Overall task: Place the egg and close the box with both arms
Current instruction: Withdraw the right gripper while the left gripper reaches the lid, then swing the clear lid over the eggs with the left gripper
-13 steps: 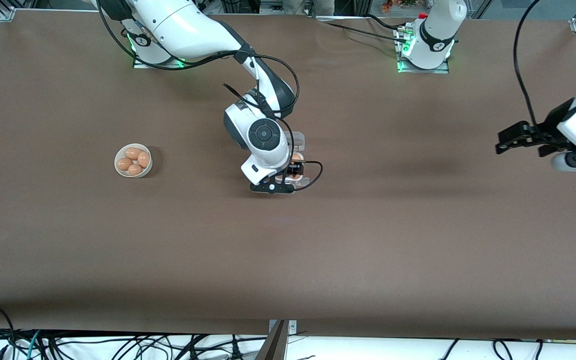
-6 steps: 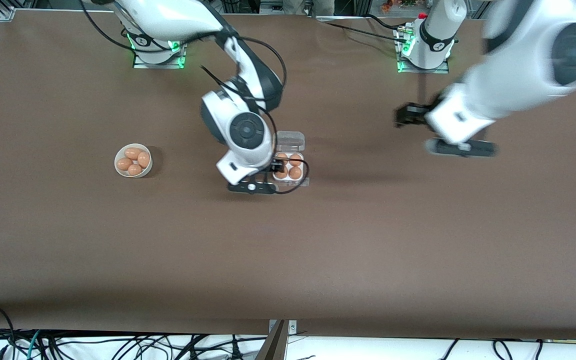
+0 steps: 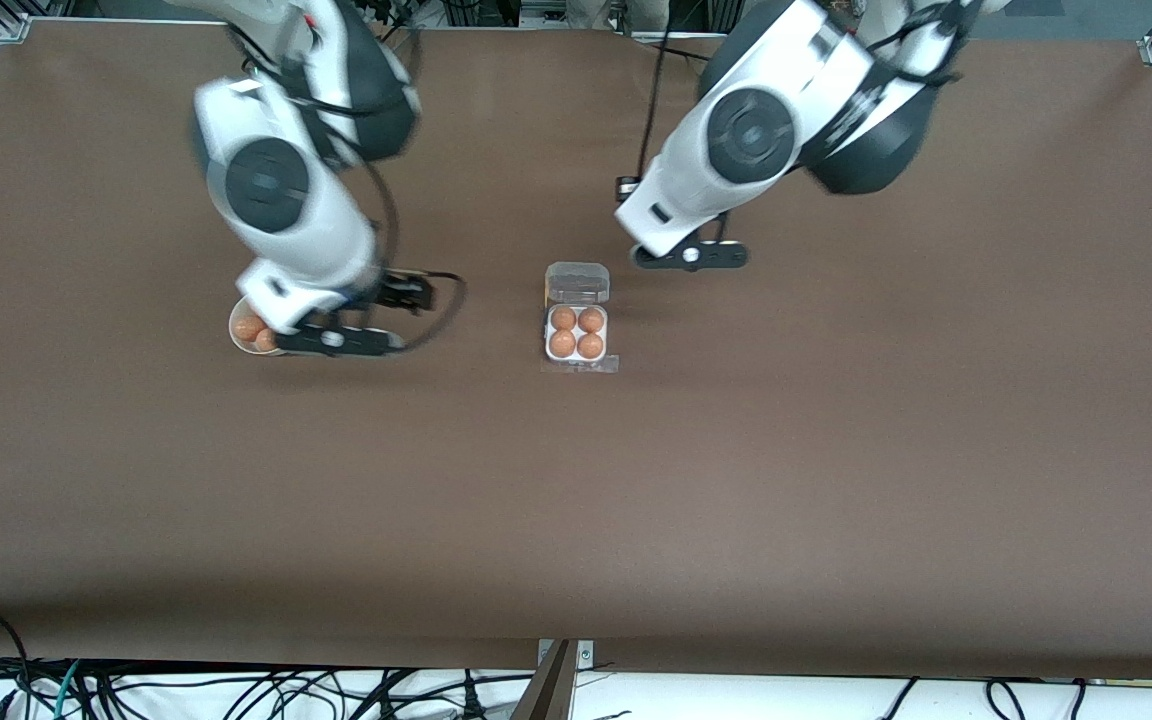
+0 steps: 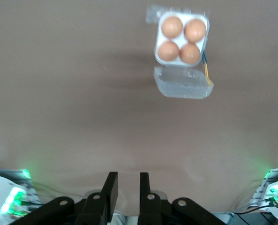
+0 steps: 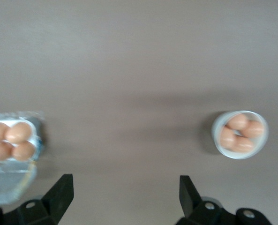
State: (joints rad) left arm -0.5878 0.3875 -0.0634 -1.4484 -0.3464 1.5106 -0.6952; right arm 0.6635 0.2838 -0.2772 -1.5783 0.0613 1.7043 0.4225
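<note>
The box [image 3: 576, 333] lies mid-table, its four cells each holding a brown egg [image 3: 563, 319]. Its clear lid [image 3: 577, 283] lies open on the side toward the arms' bases. It also shows in the left wrist view [image 4: 182, 40] and the right wrist view [image 5: 12, 140]. My right gripper [image 3: 406, 293] hangs wide open and empty over bare table between bowl and box; its fingers [image 5: 63, 192] stand far apart. My left gripper [image 3: 626, 187] hangs high over the table by the lid. In the left wrist view [image 4: 128, 180] it is nearly shut, with a narrow gap, and empty.
A round white bowl [image 3: 248, 330] with several brown eggs stands toward the right arm's end, partly hidden under the right arm's wrist; it shows whole in the right wrist view [image 5: 240, 134]. Cables run along the table edge nearest the front camera.
My right gripper has left the box and swung toward the bowl. My left arm has swung in from its end of the table to beside the box's lid. All four eggs now show.
</note>
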